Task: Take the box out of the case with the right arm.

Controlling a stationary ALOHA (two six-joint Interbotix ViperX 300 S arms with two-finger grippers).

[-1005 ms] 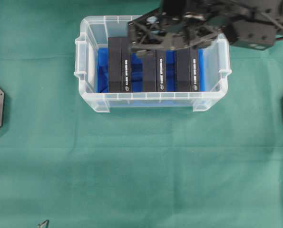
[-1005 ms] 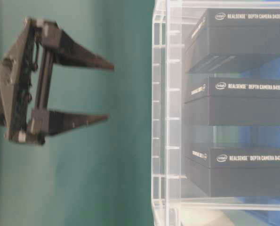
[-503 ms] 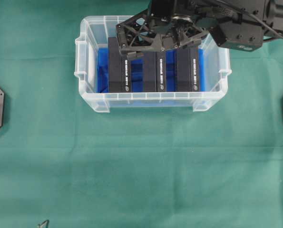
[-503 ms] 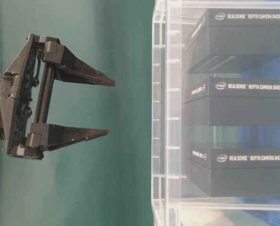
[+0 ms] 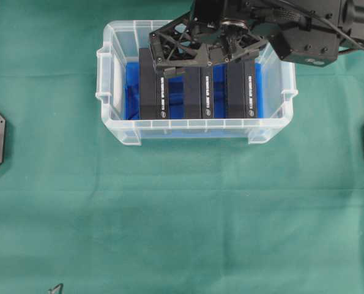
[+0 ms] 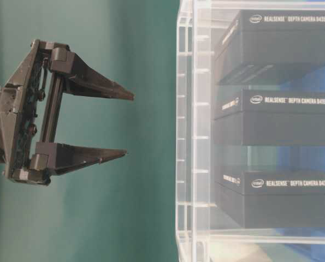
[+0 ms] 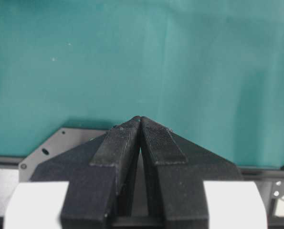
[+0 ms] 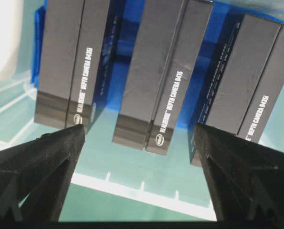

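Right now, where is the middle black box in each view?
Overhead: middle box in the case, partly under the right gripper.
Table-level: middle of the stack.
Left wrist: not in it.
Right wrist: top centre.
Shared landmark: the blue sheet.

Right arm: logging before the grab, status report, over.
Right claw open, above the case, empty. Three black boxes standing inside; middle box lined up between the fingers. Left claw shut, parked over the cloth. Nothing blocking.
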